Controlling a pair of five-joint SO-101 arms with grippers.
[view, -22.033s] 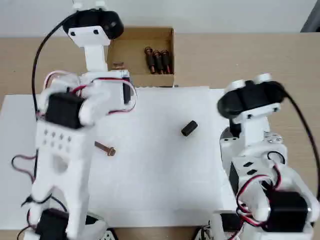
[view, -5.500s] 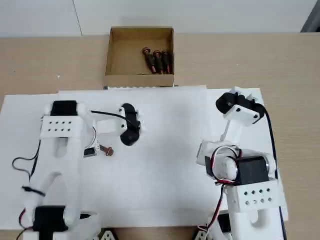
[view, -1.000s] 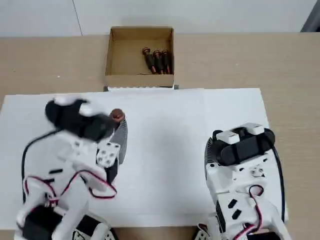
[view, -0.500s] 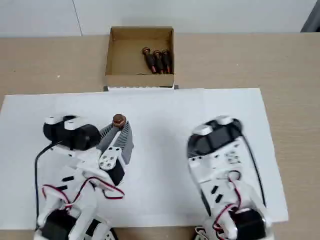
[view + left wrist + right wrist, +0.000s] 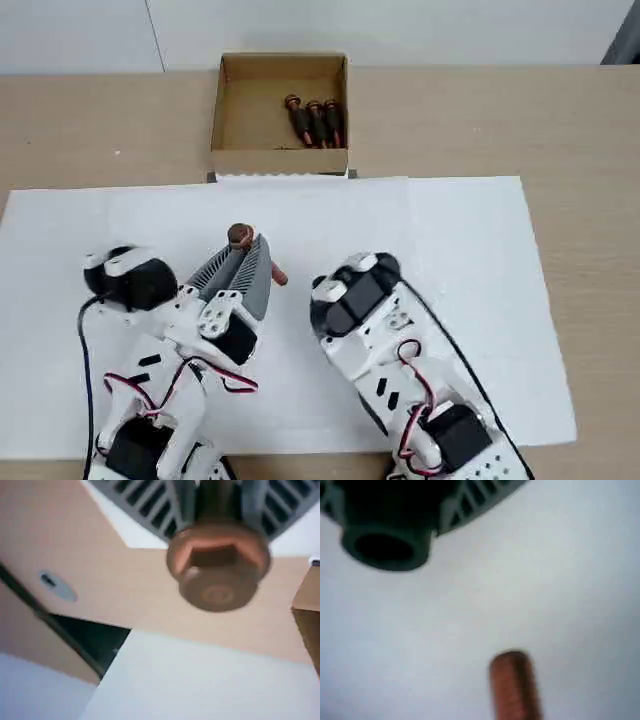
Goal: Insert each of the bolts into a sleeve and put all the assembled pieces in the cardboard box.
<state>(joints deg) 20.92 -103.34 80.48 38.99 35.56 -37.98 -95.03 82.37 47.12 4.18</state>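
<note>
Seen from above, two white robot arms sit at a wooden table (image 5: 500, 120) covered by a white paper sheet (image 5: 450, 230). The left gripper (image 5: 240, 262) is clamped on a copper bolt (image 5: 238, 236) over the sheet; the hex head pokes out past the fingertips toward the cardboard box (image 5: 280, 160), and the threaded end sticks out the other side, toward the right arm. In the right wrist view, the right gripper (image 5: 420, 502) grips a black sleeve (image 5: 385, 542), its open bore showing — the bolt's threaded tip is near it but not touching. The box stands at the table's far edge, just beyond the sheet, with three assembled pieces (image 5: 315, 120) lying side by side in its right half.
</note>
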